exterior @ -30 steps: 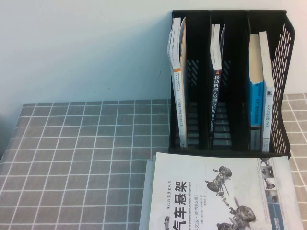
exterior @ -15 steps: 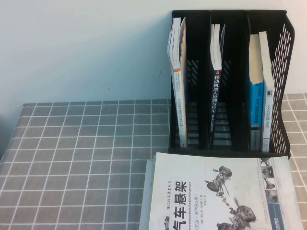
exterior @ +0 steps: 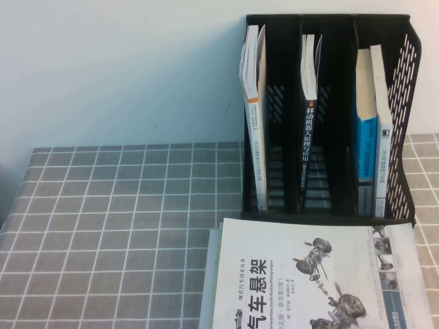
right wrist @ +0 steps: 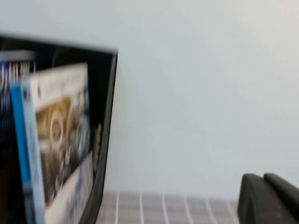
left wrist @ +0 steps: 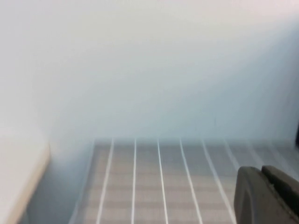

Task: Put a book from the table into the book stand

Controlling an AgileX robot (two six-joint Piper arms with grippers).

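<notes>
the book (exterior: 315, 281) lies flat, cover up, on the desk (exterior: 123, 226) at the near edge of the high view, right of centre, its far edge just in front of the book stand's base. neither arm shows in the high view. left pincer (left wrist: 268, 196) appears only as a dark tip in its wrist view, above bare grid cloth with the wall beyond; open or closed, cannot tell. right pincer (right wrist: 268, 198) likewise a dark tip in its wrist view, beside the stand's outer wall; cannot tell its state either. further back the book stand (exterior: 408, 75) stands upright against the wall, each of its three slots holding upright books: white ones left, a black-spined one (exterior: 310, 147) middle, a blue one (exterior: 365, 147) right.
</notes>
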